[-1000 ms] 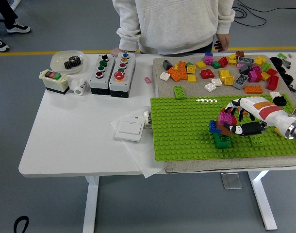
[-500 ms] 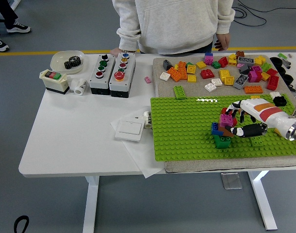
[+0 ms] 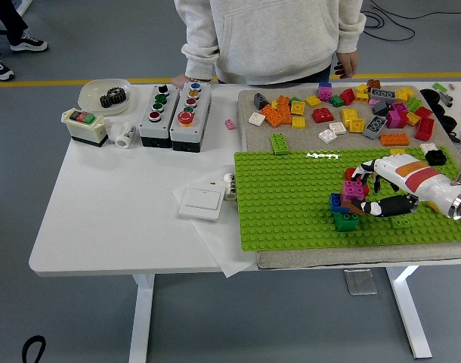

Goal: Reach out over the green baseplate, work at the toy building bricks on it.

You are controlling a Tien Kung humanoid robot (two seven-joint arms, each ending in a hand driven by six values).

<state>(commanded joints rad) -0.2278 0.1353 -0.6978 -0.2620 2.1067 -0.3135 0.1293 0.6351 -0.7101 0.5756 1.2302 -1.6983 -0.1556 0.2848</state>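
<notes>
Bricks (image 3: pixel 350 198) stand in a small stack on the green baseplate (image 3: pixel 291 198), magenta over blue, brown and green, right at the fingertips of the right hand (image 3: pixel 382 189), which reaches in from the right with thumb below and fingers above, closed around the stack's upper part. Step in hand looks like gripping or pressing the stack. Next move likely calls for a firm, steady pinch so the lower bricks stay seated; loose bricks (image 3: pixel 344 110) lie well beyond the hand.

The studded green plastic baseplate (image 3: pixel 291 197) shines glossy; the coarse beige cloth mat (image 3: pixel 249 121) looks matt; the smooth white table (image 3: pixel 117 204) is satin.
</notes>
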